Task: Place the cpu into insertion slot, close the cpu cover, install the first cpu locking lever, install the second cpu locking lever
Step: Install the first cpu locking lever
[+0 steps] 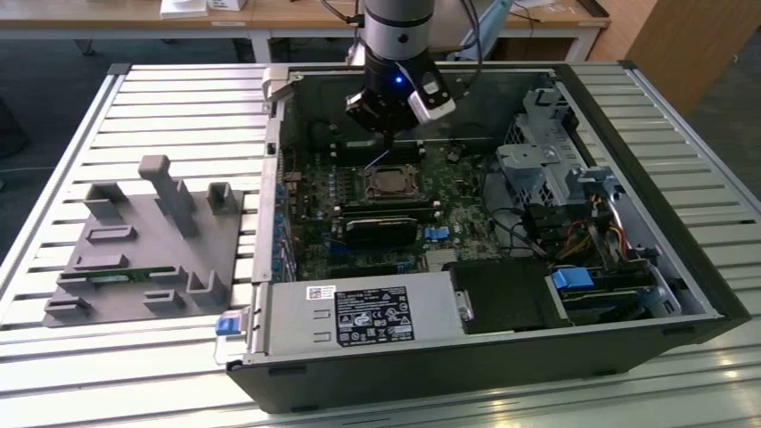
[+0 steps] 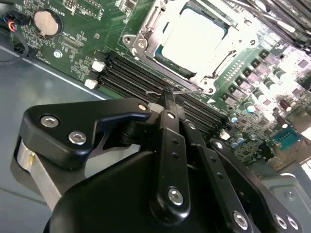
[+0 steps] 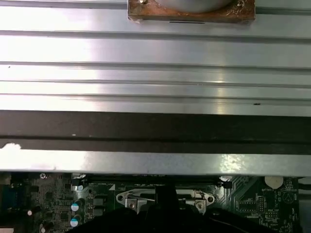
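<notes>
In the exterior view the claw [image 1: 387, 134] hangs from the arm in the upper centre of the frame, inside the open computer case [image 1: 666, 294], and the insertion slot [image 1: 391, 182] lies just below it in the picture, a short way toward the frame's bottom edge, in the middle of the green motherboard [image 1: 476, 223]. That is the relation that matters: claw above the socket in the frame, close to it and nearly in line with it.

In the second wrist view the claw's [image 2: 169, 94] dark fingers [image 2: 170, 104] run up from the lower centre and come together to one narrow tip, so the claw is pressed together. The tip ends at a thin wire lever [image 2: 187, 90] that slants up from the socket's corner out over the memory slots; I judge the two to be touching or very nearly so, but cannot tell whether the wire is pinched.

The cpu [image 2: 193, 36] sits in the upper centre of that frame, its pale metal top lying flat in the socket. The cpu cover [image 2: 146, 26] frames it and appears to be down around it. The long black memory slots [image 2: 131, 77] lie between the socket and the claw's body.

The grey fixture block [image 1: 149, 245] stands on the slatted worktop [image 1: 71, 134] at the left of the exterior frame, well apart from the claw.
</notes>
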Robot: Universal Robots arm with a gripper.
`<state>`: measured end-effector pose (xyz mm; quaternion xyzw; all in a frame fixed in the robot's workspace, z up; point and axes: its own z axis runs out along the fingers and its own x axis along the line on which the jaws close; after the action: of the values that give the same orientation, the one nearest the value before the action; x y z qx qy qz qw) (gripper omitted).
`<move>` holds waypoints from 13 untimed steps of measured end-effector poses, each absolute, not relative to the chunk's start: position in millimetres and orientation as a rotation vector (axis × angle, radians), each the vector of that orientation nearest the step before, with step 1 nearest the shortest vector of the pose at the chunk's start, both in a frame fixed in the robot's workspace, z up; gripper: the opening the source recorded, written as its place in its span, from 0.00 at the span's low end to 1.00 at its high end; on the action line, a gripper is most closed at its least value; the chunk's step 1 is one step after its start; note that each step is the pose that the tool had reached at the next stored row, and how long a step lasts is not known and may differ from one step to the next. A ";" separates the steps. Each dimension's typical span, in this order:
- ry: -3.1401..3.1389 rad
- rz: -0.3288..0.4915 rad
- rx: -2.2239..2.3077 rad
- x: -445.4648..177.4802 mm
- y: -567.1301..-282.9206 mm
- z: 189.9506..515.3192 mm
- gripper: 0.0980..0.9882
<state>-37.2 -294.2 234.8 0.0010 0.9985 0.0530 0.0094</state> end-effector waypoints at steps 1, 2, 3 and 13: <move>3.118 0.165 0.003 -36.0 -293.7 233.9 0.01; 3.119 0.165 0.003 -34.9 -293.3 233.0 0.01; 3.119 0.165 0.003 -33.5 -292.8 231.9 0.01; 3.122 0.165 0.003 -24.8 -289.5 215.9 0.01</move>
<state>-24.8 -289.5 215.9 0.0009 0.9986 0.0528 0.0075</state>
